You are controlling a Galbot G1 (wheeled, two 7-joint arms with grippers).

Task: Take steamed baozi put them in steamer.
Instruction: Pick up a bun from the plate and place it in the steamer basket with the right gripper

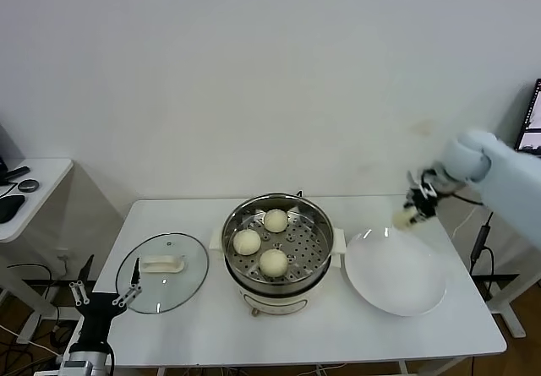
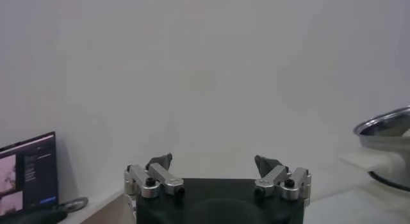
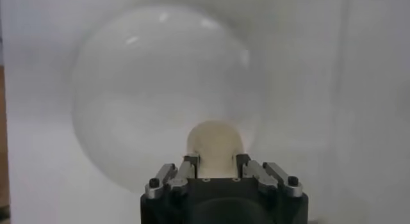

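Observation:
The steamer [image 1: 277, 285] stands mid-table, a shiny steel pot on a cream base. Three cream-white baozi lie on its perforated tray: one at the back [image 1: 275, 220], one on the left [image 1: 247, 241], one at the front [image 1: 273, 262]. My right gripper [image 1: 412, 210] is shut on the fourth baozi [image 1: 405, 217] and holds it in the air above the far edge of the white plate [image 1: 395, 273]. In the right wrist view the baozi [image 3: 214, 146] sits between the fingers [image 3: 191, 162] over the plate [image 3: 141, 104]. My left gripper [image 1: 106, 294] is open and empty, held high by the table's front left corner.
The glass lid [image 1: 162, 270] with a white handle lies flat on the table left of the steamer. A side table [image 1: 25, 192] with dark objects stands at far left. A monitor edge [image 1: 531, 122] shows at far right. The steamer's rim [image 2: 384, 124] shows in the left wrist view.

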